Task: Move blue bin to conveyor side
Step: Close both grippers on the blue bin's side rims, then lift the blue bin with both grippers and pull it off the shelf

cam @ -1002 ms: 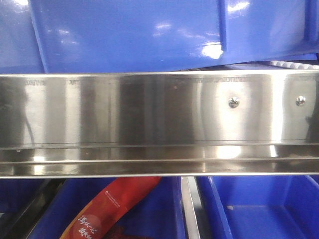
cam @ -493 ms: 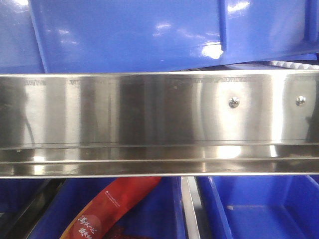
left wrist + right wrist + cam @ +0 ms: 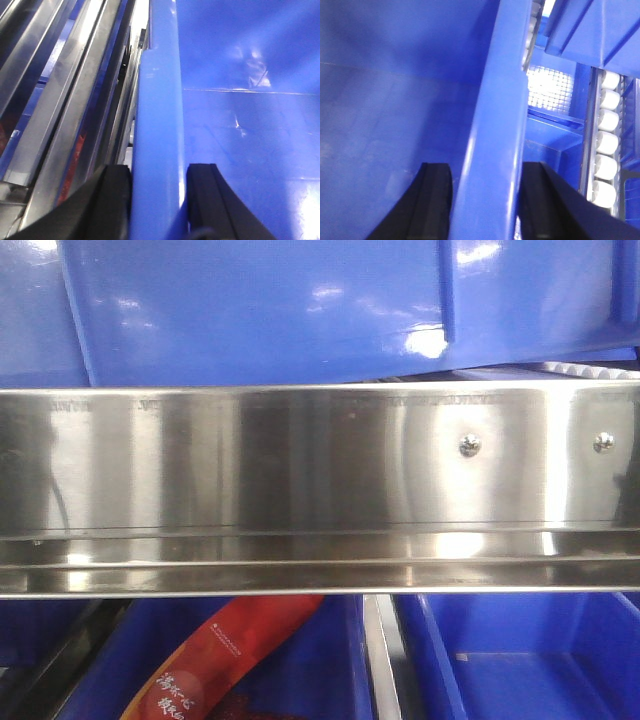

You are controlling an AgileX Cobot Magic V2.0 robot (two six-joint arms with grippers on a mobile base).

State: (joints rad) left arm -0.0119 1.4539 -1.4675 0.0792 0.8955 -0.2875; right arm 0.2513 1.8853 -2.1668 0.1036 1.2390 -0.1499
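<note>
The left gripper (image 3: pixel 160 172) pinches the thick rim of the blue bin (image 3: pixel 157 100). Its two black fingers (image 3: pixel 112 197) stand one on each side of the rim, both pressed against it, one outside the wall and one inside the bin. The right gripper (image 3: pixel 485 170) clamps another stretch of rim in the same way, one black finger against the inner face and the other against the outer face, with the rim filling the gap between them. In both wrist views the bin's glossy inner wall and floor spread away past the inner finger. On the left arm's side, shiny steel rails (image 3: pixel 55 105) run alongside the rim and close to it, with slivers of red showing in the gaps. On the right arm's side, past the rim, are a row of white rollers (image 3: pixel 607 145) in a metal channel, a bright gridded patch (image 3: pixel 547 90) and part of another blue crate (image 3: pixel 590 30) in the upper corner. In the front view the blue bin's ribbed side wall fills the top of the picture, above a broad stainless-steel rail (image 3: pixel 300 480) that crosses the whole width and bears two screws (image 3: pixel 469 445) toward its right end. Whether the bin touches that rail cannot be told. Below the rail two lower bins lie side by side, parted by a metal strip. The left lower bin (image 3: pixel 335 670) holds a red printed packet (image 3: pixel 225 655), and the right lower bin (image 3: pixel 530 665) shows its bare floor.
</note>
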